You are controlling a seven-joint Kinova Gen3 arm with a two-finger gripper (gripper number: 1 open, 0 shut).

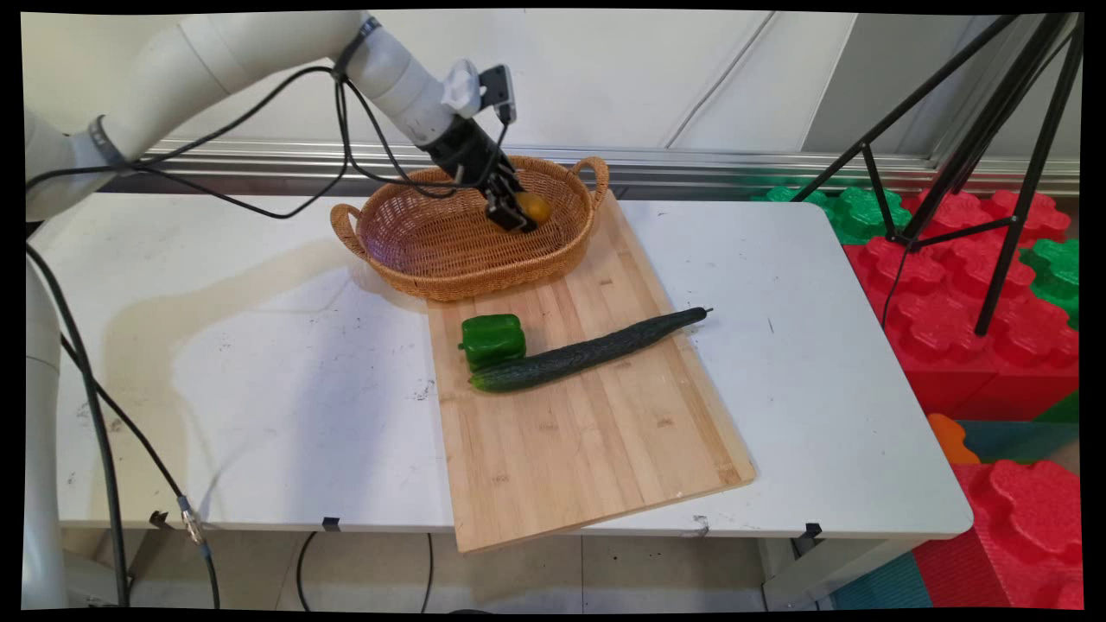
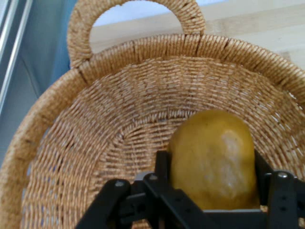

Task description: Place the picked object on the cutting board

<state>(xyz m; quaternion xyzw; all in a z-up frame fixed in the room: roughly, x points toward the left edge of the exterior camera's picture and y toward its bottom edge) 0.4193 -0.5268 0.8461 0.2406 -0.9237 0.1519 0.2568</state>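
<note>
One gripper: gripper [image 1: 516, 214] is down inside the basket, fingers clamped on either side of a lemon [image 2: 212, 160], so the fruit sits right between the jaws.
Basket: woven wicker basket [image 1: 406, 250], oval with two loop handles, at the board's 12 o'clock.
Pepper: green, blocky, glossy pepper [image 1: 492, 339] at 6 o'clock from the basket.
Cucumber: long dark cucumber [image 1: 587, 350] touching the pepper, long axis running 8 to 2 o'clock.
Board: pale wooden board [image 1: 596, 441], flat, on the white table [image 1: 259, 389].
</note>
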